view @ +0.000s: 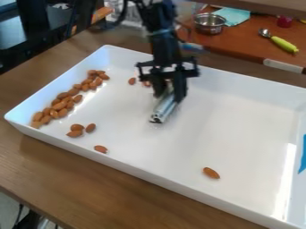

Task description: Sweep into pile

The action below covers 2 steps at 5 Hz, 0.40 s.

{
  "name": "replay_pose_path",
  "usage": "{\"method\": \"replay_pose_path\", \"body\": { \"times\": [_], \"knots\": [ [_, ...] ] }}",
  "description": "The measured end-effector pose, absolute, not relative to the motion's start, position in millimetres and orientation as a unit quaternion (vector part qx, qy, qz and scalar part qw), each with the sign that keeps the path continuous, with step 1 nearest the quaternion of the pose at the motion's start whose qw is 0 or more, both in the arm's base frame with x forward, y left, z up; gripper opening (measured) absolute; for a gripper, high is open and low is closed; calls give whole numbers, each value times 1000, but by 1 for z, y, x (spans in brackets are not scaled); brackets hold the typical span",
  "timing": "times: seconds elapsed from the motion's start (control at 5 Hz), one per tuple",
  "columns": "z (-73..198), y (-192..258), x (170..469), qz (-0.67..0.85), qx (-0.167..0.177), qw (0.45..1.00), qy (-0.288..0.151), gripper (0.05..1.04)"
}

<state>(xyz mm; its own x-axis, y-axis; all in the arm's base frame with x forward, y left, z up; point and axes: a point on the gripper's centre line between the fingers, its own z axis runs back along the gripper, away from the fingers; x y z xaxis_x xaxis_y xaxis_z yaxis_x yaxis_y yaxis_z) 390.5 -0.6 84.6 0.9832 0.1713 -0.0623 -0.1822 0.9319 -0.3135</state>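
The black gripper (169, 91) hangs over the upper middle of the white tray (239, 120), shut on a silvery bar-like tool (163, 108) that slants down to the tray floor. A long heap of almonds (61, 103) lies along the tray's left side. Several loose almonds (75, 130) sit below the heap, with one almond (100, 149) near the front wall. Another almond (211, 173) lies alone at the lower right. Just behind and left of the gripper are an almond (132, 81) and at least one more, partly hidden by the arm.
The tray's raised walls surround the work area on a brown wooden table (90, 179). Behind it, on an orange-brown surface, stand a metal bowl (209, 23), a teal cloth (233, 16) and a spoon with a yellow-green handle (284, 44). Something blue (303, 154) shows at the right edge.
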Motion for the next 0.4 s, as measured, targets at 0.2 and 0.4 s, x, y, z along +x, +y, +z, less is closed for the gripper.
{"method": "replay_pose_path", "body": {
  "times": [0.2,0.4],
  "knots": [
    [85,22,387,100,-166,981,15,388],
    [84,42,385,111,-172,979,8,388]
  ]
}}
